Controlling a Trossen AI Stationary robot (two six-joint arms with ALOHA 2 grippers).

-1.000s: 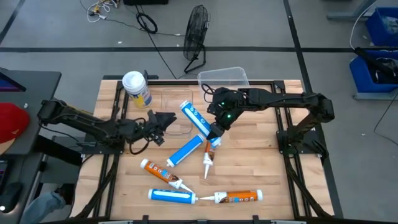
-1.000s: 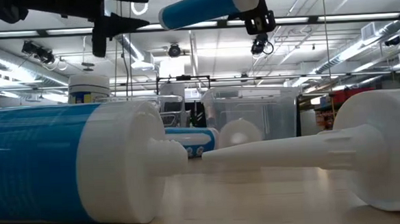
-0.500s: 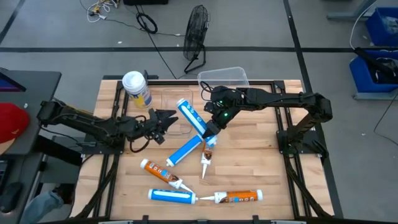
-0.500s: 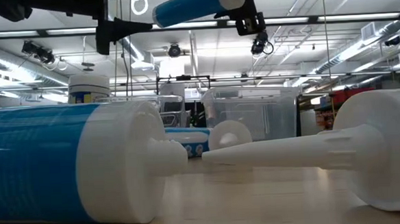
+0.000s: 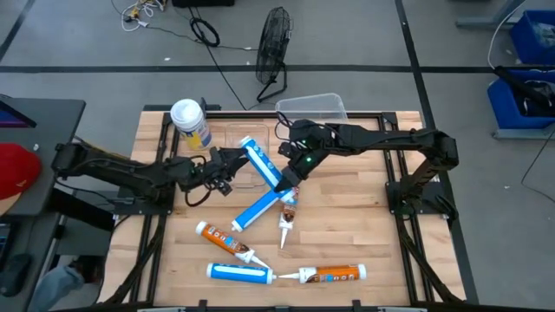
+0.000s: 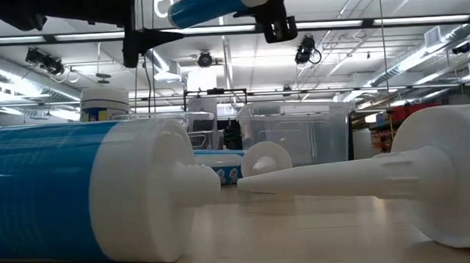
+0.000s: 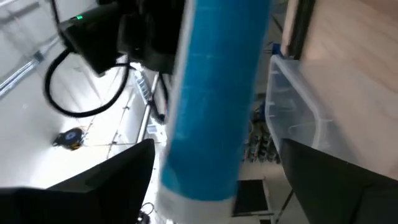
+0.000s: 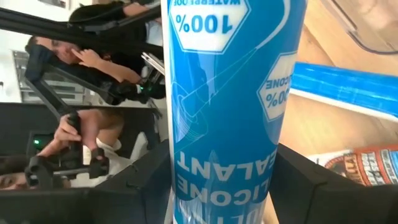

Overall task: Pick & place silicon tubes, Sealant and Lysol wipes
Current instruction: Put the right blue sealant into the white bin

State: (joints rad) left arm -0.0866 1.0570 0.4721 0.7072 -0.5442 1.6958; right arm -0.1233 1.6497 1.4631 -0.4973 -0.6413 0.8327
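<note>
Where legible, "100%" and "SEALANT" on the blue tube (image 8: 233, 93).

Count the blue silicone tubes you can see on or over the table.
3. One blue silicone tube is held off the table in the right gripper, one lies mid-table, one lies at the near edge. None looks hidden.
</note>
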